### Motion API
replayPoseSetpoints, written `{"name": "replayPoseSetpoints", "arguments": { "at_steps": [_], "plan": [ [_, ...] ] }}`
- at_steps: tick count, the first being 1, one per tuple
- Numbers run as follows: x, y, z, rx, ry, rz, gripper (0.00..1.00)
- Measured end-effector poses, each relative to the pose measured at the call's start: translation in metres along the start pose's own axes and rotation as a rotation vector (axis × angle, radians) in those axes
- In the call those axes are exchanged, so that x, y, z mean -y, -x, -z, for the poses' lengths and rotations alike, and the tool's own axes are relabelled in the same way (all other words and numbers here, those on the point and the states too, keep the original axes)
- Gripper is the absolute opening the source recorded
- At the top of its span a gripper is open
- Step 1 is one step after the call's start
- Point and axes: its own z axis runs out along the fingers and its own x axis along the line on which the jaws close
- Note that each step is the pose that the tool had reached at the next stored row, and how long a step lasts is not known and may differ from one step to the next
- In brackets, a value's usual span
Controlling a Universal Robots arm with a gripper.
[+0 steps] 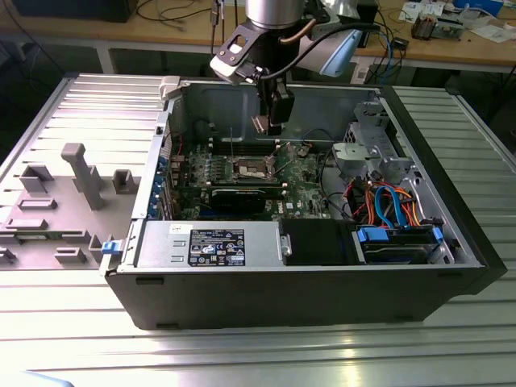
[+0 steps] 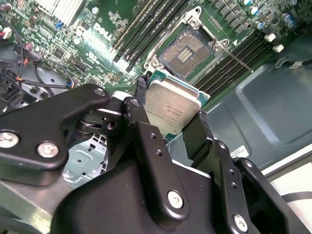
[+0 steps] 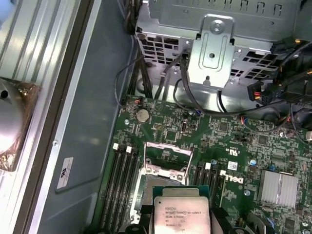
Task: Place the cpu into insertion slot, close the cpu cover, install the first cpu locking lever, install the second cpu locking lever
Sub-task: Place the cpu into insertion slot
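Pincer (image 2: 170,109) snug around cpu (image 2: 171,103)

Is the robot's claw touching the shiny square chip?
Touching. In the second wrist view the gripper pinches the cpu between its fingers, at opposite edges.

Ribbed metal table (image 1: 242,355) with open computer case (image 1: 282,300) and grey fixture (image 1: 48,218)

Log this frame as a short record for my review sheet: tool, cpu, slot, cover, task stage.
tool: shut on the cpu, held in the air over the board
cpu: gripped at its edges, metal top visible in both wrist views, not seated
insertion slot: empty, dark centre exposed
cpu cover: raised open, off the slot
task stage: cpu not yet placed, cover not yet closed
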Motion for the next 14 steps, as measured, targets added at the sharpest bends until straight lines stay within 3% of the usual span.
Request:
{"name": "replayPoseSetpoints", "arguments": {
  "at_steps": [3, 10, 14],
  "plan": [
    [0.0008, -0.0001, -0.0015, 0.0016, 0.0009, -0.026, 0.55],
    [0.0033, -0.0002, -0.0132, 0.0019, 0.0006, -0.026, 0.55],
    [0.0035, -0.0002, -0.0154, 0.0020, -0.0010, -0.029, 0.55]
  ]
}}
